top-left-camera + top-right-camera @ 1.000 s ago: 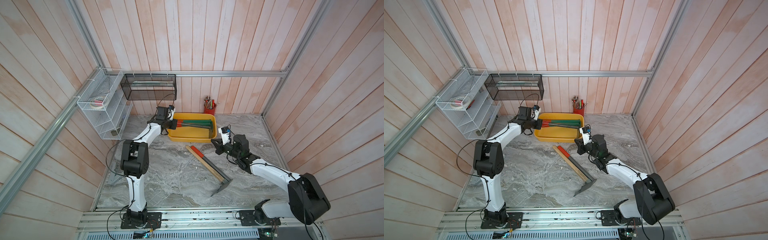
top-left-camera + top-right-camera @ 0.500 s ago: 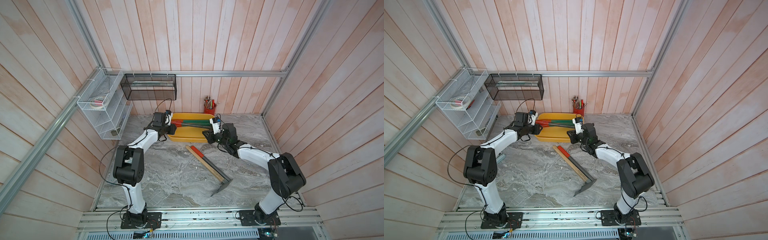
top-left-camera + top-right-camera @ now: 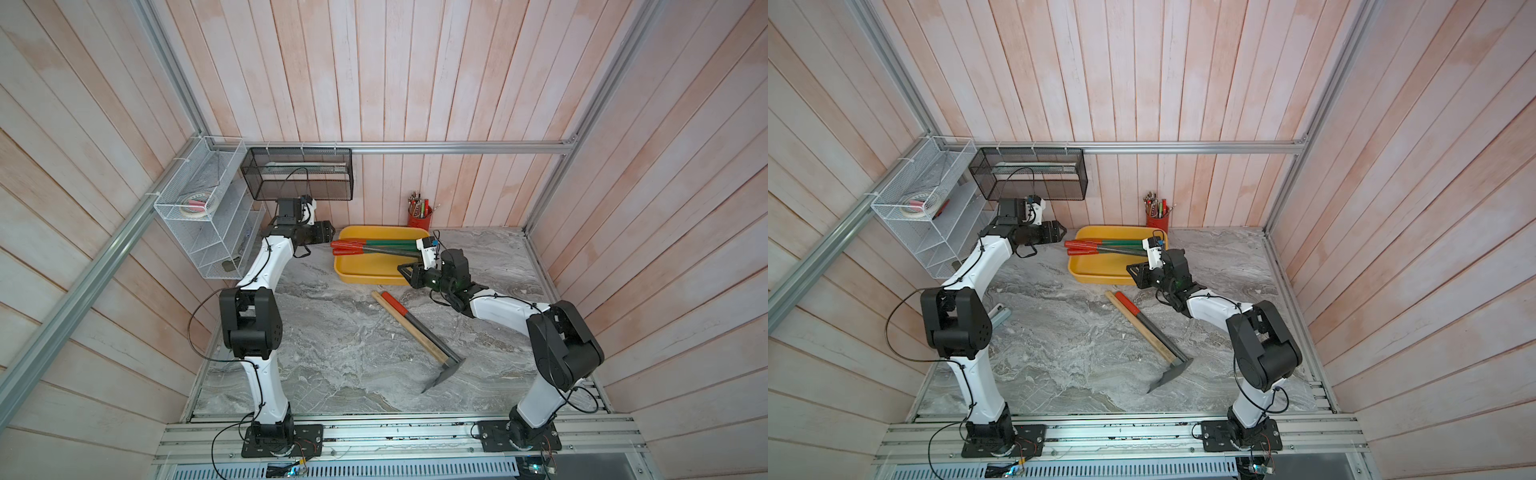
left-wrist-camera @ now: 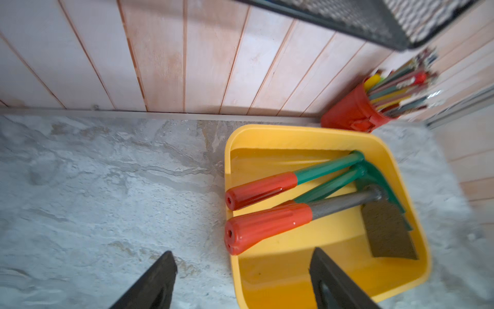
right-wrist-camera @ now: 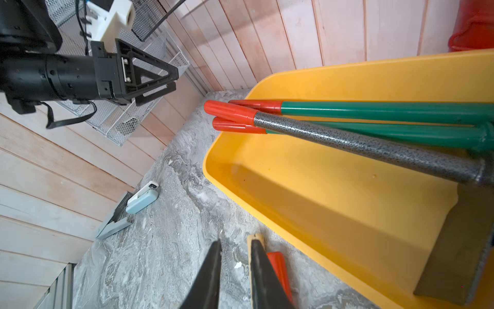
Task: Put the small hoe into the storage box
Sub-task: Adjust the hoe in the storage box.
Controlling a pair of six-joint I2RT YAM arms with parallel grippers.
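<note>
Both arms are white with black joints (cables black).

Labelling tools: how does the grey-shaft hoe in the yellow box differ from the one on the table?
Place: boxed hoe in the storage box, table hoe on the table. Rest: boxed hoe across green-shaft tools, table hoe flat beside a wooden handle. Shared: red grip, grey shaft, dark blade.
</note>
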